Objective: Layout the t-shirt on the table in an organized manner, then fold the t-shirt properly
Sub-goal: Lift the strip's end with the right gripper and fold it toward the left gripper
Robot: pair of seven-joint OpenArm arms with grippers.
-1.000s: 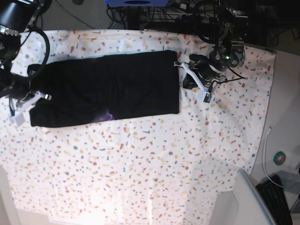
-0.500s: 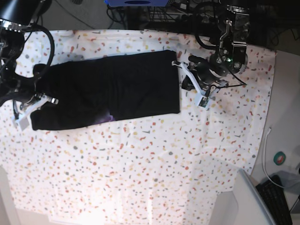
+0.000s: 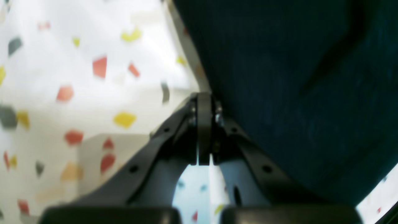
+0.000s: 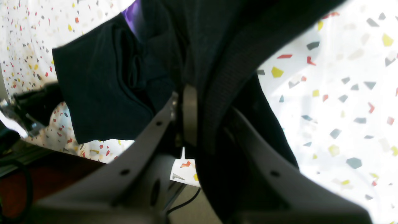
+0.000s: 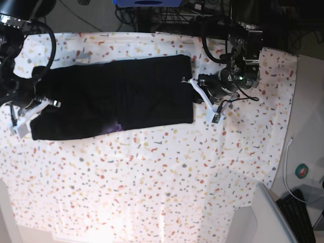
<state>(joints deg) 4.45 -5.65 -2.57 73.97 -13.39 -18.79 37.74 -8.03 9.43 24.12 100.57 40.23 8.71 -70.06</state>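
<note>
- Currently the t-shirt [image 5: 116,96] lies as a long black band across the far half of the worktop [image 5: 167,182], its long edges roughly parallel to the far edge, so the step in hand looks like a fold along its length rather than the first spreading-out.
- Right gripper [image 4: 189,93], near the worktop's left edge in the base view: its jaws are pinched on a thick bunch of the shirt's cloth, with a purple scrap of print showing above.
- Left gripper [image 3: 204,102], at the shirt's other end: jaws pressed together. The wrist view is blurred, so the cloth edge seems to sit just beside them, not between.
- Next, I judge, the held end must be carried over the band toward the other end and laid square, without dragging the lower layers.
</note>
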